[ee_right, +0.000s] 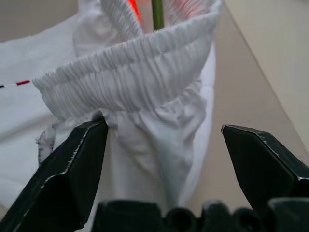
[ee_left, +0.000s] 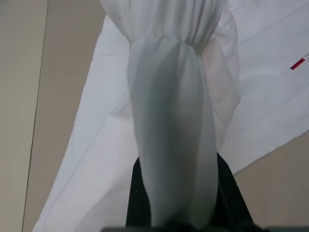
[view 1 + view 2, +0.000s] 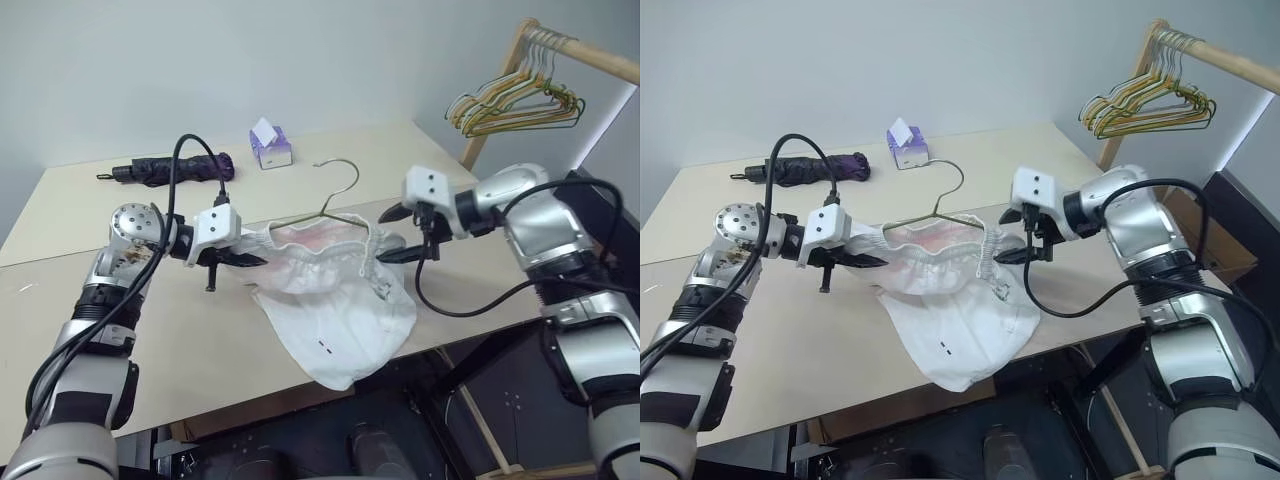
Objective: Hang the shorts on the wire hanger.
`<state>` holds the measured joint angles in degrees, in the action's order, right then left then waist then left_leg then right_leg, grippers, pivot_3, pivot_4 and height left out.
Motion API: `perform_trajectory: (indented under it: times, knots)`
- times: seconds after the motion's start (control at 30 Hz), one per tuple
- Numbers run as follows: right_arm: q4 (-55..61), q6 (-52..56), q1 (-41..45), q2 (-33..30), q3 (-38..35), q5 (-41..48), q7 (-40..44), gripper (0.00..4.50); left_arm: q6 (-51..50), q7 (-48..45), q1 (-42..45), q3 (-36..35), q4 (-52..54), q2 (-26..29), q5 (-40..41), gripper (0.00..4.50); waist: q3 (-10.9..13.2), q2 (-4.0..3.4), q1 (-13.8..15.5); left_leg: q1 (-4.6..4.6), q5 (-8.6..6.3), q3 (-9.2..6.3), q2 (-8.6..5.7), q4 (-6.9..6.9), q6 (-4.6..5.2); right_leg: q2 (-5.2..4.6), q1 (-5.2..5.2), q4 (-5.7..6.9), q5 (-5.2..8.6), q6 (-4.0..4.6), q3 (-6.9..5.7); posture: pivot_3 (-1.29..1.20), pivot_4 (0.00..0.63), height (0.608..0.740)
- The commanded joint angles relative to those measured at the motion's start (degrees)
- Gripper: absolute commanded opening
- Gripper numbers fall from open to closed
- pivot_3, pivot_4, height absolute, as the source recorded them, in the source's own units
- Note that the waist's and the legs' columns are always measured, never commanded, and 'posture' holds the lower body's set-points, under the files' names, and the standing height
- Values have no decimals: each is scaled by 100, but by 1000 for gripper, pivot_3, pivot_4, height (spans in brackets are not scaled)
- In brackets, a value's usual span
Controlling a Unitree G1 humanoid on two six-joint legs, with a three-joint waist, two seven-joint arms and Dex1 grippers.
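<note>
The shorts (image 3: 335,300) hang over the near part of the pale counter (image 3: 150,330), their gathered waistband stretched out in the air between the two arms and the legs drooping down onto the counter edge. The left claw (image 3: 245,259) is clamped shut on one end of the waistband, the fabric bunched between its fingers. The right claw (image 1: 164,145) stands wide apart at the other end, holding nothing; one finger (image 1: 72,164) brushes the elastic and the other stands clear of it.

The wire hanger (image 3: 335,200) sits inside the waistband, its hook rising up and away from the robot toward the far side of the counter, one arm of the wire showing to the left. The long axis of the waistband runs roughly side to side, in line with the hanger's shoulders.

To do this step well, I'd say the right claw should close squarely on the elastic, not on the thin cloth below it, and keep clear of the green wire just behind the band. The left should keep its tension so the opening does not sag off the hanger. A snatch at loose cloth could drag the shorts sideways and tip the hanger out.
</note>
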<state>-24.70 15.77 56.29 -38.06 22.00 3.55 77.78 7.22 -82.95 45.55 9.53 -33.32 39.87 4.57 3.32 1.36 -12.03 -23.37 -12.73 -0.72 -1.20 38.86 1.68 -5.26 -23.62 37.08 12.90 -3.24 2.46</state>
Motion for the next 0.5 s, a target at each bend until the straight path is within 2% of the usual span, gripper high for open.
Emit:
perform_trajectory:
  times: [0.03, 0.37, 0.5]
  knots:
    - [-209, -298, 269, 62, -31, -163, 162, 3321, 18, -57, 171, -113, 209, 22, 137, 0, 0, 0, 3, -1, 0, 0, -1, 0, 0, -1, -1, 0, 0, 0, 0, -178, 0, 740]
    - [-405, -431, 345, 226, -106, -318, 344, 126, 5, -225, 91, -131, 433, 25, 236, 0, -1, -1, -5, -5, 0, -7, -8, 0, 0, -5, -7, 3, 0, 0, 1, -180, 0, 740]
    - [-173, -290, 210, 174, -181, -213, 502, 57, 49, -232, 99, -134, 436, -6, 236, 0, -1, -2, -5, -5, 0, -9, -9, 0, 0, -5, -7, 3, 0, 0, 1, -184, 0, 740]
